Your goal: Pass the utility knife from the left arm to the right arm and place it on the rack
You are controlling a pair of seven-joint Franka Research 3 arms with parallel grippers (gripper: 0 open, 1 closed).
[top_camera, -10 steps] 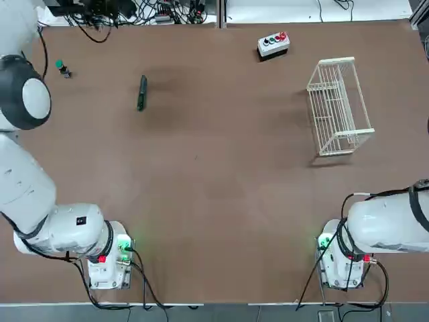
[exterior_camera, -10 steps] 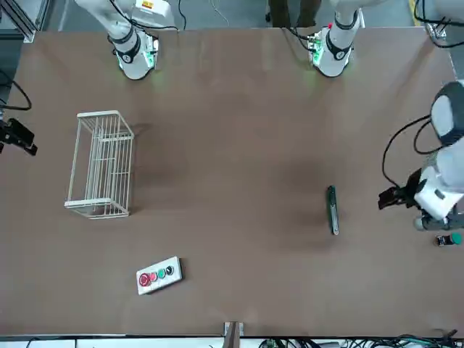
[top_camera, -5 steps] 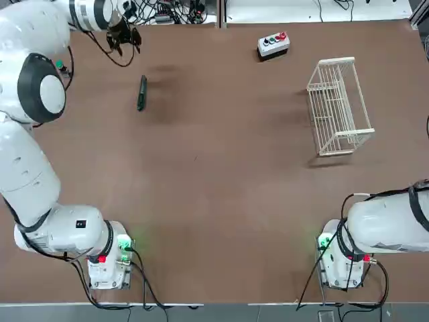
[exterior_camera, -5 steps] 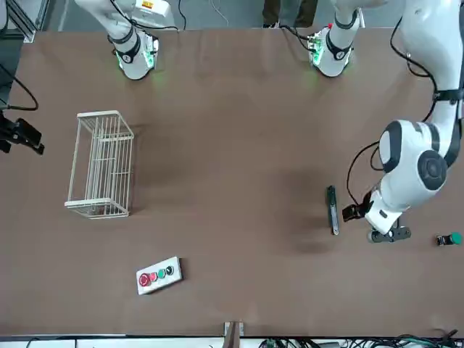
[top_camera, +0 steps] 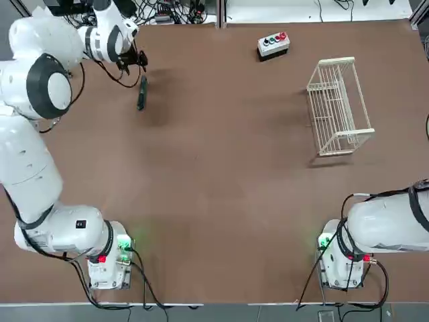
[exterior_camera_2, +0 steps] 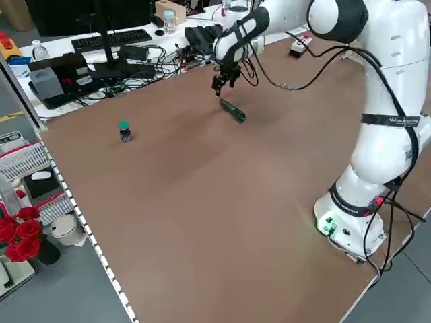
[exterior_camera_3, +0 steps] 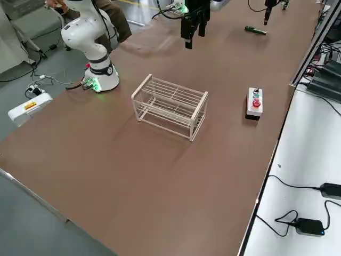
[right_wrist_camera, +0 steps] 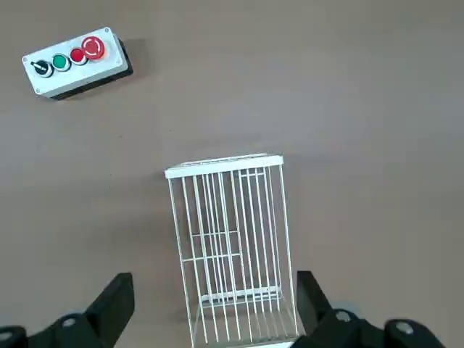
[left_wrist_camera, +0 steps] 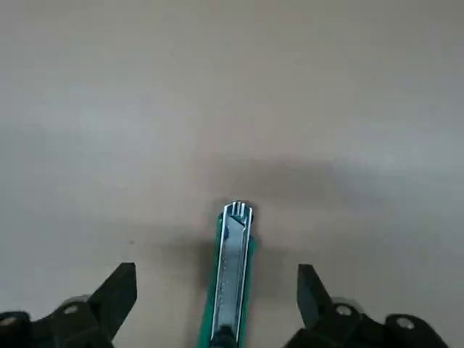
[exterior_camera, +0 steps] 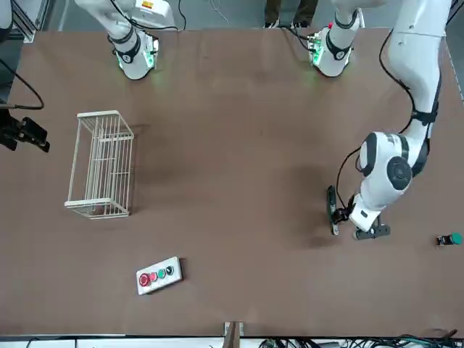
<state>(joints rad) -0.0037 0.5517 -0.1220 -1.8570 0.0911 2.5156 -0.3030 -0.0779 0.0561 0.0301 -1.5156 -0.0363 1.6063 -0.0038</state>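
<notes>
The utility knife (top_camera: 141, 92) lies flat on the brown table at the far left, a slim dark green stick. My left gripper (top_camera: 137, 62) hovers open just above its far end. In the left wrist view the knife (left_wrist_camera: 232, 275) lies lengthwise in the gap between the two spread fingers (left_wrist_camera: 119, 290), untouched. The white wire rack (top_camera: 338, 106) stands at the far right. My right gripper (exterior_camera: 25, 134) hangs open high over it, and its wrist view looks straight down on the rack (right_wrist_camera: 228, 246).
A grey box with coloured buttons (top_camera: 273, 44) sits at the back, left of the rack. A small green-topped knob (exterior_camera: 449, 239) stands near the table's left edge. Cables and desk clutter lie beyond the far edge.
The left arm has come down almost straight from above and brought its open gripper over the knife. The knife and rack have not moved; the right gripper has barely shifted.
</notes>
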